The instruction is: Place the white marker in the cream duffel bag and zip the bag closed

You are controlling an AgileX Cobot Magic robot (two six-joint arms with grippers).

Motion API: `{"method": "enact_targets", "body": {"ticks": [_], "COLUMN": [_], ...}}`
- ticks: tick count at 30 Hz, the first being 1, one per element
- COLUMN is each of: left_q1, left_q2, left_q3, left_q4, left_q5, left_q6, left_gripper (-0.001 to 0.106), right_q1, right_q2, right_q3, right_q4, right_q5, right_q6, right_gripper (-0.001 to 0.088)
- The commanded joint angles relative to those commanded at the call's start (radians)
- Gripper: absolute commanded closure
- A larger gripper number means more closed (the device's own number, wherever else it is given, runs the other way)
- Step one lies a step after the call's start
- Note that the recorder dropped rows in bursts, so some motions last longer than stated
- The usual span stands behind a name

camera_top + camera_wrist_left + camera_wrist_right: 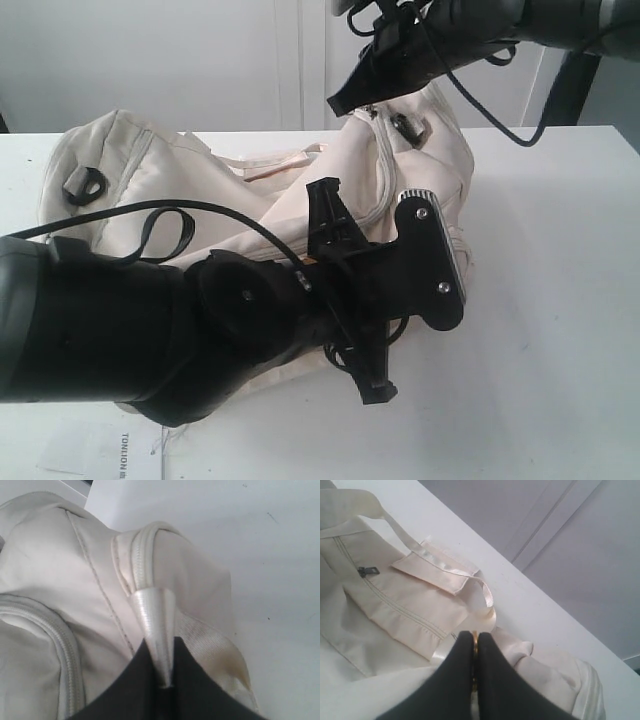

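Cream webbing (152,625) pinched in left jaws — right jaws shut.

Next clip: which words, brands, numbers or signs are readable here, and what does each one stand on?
"TONLION": printed sideways on the sheet of paper lying on the table in the exterior view. The characters after it are too small and cut off to read.
Bag: no label or print can be read in any view.
Nothing else carries readable text.

A white table (560,300) spreads beneath my fingers (452,680); beyond them stands a pale wall (150,60) with upright seams, evenly lit.
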Motion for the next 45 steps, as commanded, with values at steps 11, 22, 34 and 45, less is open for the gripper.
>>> {"method": "enact_targets", "body": {"ticks": [11,22,34,45], "left_q1": [0.0,0.0,0.0,0.0], "left_q2": [0.0,0.0,0.0,-0.128], "left_q3": [0.0,0.0,0.0,-0.004], "left_q4": [-0.014,-0.016,-0.055,-0.201], "left_q5": [0.007,0.024,-0.014,-0.12], "left_q6": [-0.004,-0.004,-0.072,-0.17], "left_gripper": [0.105,0.105,0.054,0.034], "right_q1": [0.0,0.0,0.0,-0.041], "right_q2": [0.035,0.089,0.074,-0.129], "right_q3": [0.0,0.0,0.0,0.0], "right_q4": [0.0,0.0,0.0,0.002], "right_q5": [-0.126,-0.242,-0.208,0.303], "right_q6": [-0.002,0.002,0.002,0.138], "right_gripper": [0.0868,0.0868,0.0322,0.0303]}}
